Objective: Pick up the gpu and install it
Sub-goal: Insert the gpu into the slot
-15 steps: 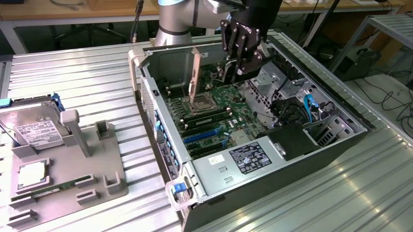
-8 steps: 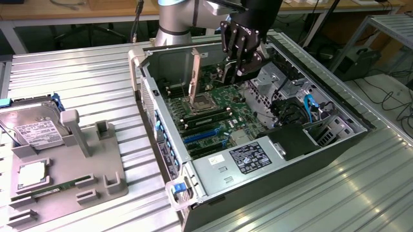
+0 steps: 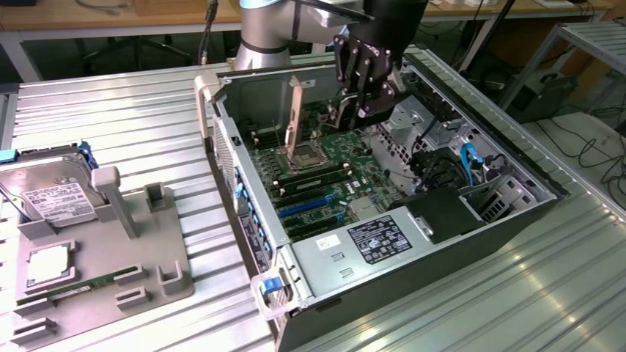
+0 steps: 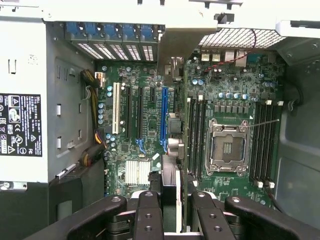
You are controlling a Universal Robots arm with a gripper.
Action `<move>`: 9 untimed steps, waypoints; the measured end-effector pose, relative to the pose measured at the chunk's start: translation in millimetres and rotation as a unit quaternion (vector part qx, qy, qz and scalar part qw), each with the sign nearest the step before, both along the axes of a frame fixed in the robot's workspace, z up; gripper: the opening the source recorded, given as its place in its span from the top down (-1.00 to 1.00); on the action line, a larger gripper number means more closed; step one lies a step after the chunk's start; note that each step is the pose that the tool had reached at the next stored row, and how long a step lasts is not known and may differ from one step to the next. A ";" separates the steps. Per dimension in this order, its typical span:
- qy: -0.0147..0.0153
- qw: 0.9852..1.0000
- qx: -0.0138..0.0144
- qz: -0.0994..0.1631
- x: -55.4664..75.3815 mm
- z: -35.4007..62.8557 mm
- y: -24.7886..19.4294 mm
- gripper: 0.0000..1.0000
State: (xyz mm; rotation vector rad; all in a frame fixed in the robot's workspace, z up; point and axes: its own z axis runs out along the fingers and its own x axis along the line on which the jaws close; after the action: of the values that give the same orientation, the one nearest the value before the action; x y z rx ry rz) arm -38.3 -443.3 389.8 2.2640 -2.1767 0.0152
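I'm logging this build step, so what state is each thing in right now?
gpu: held on edge above the motherboard.
pincer: shut on the gpu, inside the case.
computer case: lying on its side, side panel off.
CPU socket: empty.
hard drive: resting in the grey holder outside the case.

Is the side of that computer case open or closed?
Open. The computer case lies on its side with no panel, so its motherboard and power supply show.
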 end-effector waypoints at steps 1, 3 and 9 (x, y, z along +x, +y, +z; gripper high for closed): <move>0.000 1.000 0.000 0.000 0.0 -0.5 0.0 0.44; 0.000 1.000 0.000 -0.001 0.0 -1.5 0.0 0.44; 0.000 1.000 0.000 -0.001 0.0 -4.5 0.0 0.44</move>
State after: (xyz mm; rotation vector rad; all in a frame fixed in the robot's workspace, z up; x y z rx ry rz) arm -38.3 -443.3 385.2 2.2627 -2.1780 0.0152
